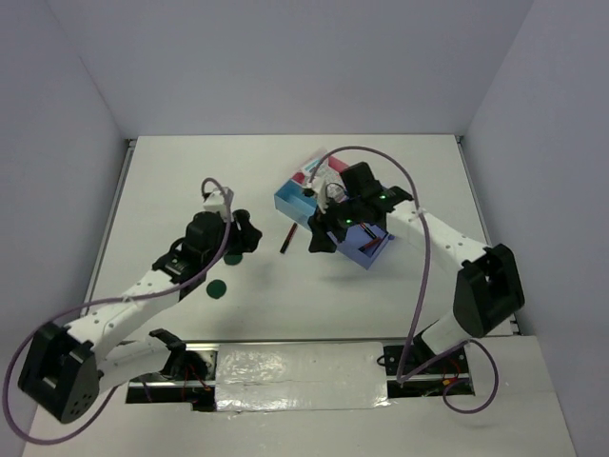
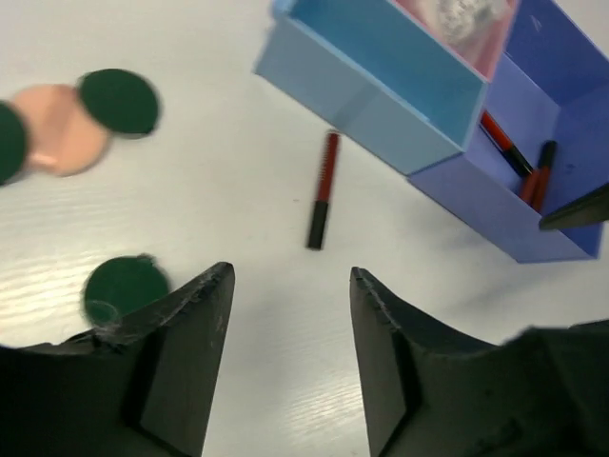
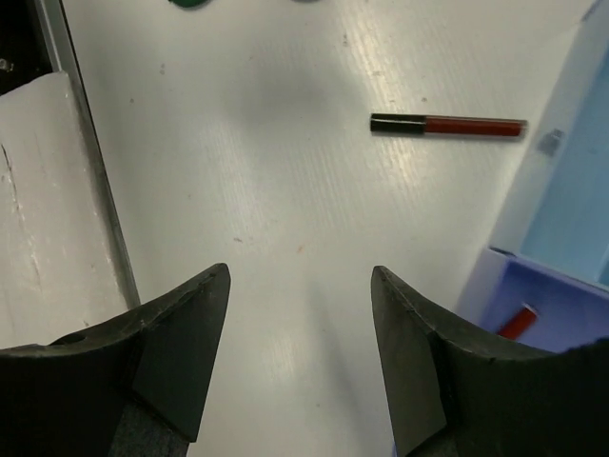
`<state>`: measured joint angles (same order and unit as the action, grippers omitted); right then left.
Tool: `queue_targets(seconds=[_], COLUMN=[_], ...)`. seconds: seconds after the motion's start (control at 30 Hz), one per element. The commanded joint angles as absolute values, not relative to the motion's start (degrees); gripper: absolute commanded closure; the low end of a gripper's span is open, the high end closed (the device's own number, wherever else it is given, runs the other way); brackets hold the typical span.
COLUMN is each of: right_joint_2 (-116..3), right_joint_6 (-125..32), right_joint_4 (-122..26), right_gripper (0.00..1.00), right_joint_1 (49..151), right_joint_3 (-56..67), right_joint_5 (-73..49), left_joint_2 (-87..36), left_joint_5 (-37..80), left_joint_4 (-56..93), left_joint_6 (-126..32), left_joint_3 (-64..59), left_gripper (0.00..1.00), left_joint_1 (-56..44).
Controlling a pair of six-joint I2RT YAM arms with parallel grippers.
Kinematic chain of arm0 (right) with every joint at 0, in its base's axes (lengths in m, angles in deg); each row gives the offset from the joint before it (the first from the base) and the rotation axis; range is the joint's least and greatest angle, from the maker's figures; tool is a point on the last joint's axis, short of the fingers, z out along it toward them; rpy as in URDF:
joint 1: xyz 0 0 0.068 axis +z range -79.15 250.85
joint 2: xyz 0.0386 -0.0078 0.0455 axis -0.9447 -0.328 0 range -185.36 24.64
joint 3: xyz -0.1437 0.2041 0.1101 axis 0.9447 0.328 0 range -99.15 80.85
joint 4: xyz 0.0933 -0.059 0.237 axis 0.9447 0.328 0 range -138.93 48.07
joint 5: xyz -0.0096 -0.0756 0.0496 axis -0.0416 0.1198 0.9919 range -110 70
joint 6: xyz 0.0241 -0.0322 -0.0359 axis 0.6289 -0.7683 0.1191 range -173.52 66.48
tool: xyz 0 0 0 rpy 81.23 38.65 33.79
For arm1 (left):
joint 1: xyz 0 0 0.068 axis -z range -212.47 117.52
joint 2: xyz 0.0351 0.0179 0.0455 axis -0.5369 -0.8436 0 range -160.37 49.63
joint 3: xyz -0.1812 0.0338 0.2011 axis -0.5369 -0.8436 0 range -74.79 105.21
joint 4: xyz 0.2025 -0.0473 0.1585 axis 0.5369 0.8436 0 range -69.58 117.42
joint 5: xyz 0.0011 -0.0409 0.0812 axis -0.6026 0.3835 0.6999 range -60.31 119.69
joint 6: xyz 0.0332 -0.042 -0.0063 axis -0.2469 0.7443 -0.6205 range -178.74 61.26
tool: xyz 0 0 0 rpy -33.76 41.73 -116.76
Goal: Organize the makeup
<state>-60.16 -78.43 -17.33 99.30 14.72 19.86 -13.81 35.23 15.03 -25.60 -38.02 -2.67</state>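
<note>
**Both hands open, one stick loose on the table**

A white table fills the floor of a booth with pale grey walls. A shiny taped strip runs along its near edge. The blue tray sits right of centre toward the back, turned at an angle.

The left hand hovers well above the table, fingers spread wide, nothing between them and nothing touched. A dark green disc lies just beside one finger. Over at the tray's near corner hangs the right hand, wide open too, and empty.

Between the two hands, one red-and-black stick lies flat on bare table, near the light-blue compartment's outer wall but apart from it. More sticks lie in the deeper blue compartment, and a white packet shows in the pink one. Off to the left, a peach disc lies with a green disc against its edge.

There is open table in front of both hands. A metal rail bounds the table in the right wrist view.
</note>
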Motion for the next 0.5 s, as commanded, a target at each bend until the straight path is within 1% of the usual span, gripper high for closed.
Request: queue_targets(seconds=[0.0, 0.07, 0.13, 0.3, 0.47], right_joint_2=[-64.2, -69.1, -71.9, -79.1, -84.9], right_joint_6=[-73.3, -68.5, -62.7, -51.6, -42.3], right_joint_4=[-16.1, -16.1, -15.4, -15.2, -13.4], right_gripper=[0.32, 0.32, 0.33, 0.33, 0.32], right_joint_1=[104.8, 108.0, 109.8, 111.2, 111.9], right_joint_3=[9.6, 6.8, 3.6, -0.8, -6.3], right_joint_5=[13.6, 10.3, 9.0, 4.4, -5.2], left_joint_2=[-6.4, -0.3, 2.3, 9.4, 13.3], left_joint_5=[41.2, 43.6, 45.5, 48.9, 49.7], left_joint_4=[17.9, 20.4, 23.7, 29.4, 31.7], left_joint_6=[-22.3, -20.9, -20.1, -18.2, -16.7], left_joint_3=[-41.4, -44.5, -45.3, -47.7, -49.4], left_gripper=[0.36, 0.29, 0.27, 0.25, 0.25], left_joint_1=[-4.8, -5.8, -5.9, -6.2, -6.2])
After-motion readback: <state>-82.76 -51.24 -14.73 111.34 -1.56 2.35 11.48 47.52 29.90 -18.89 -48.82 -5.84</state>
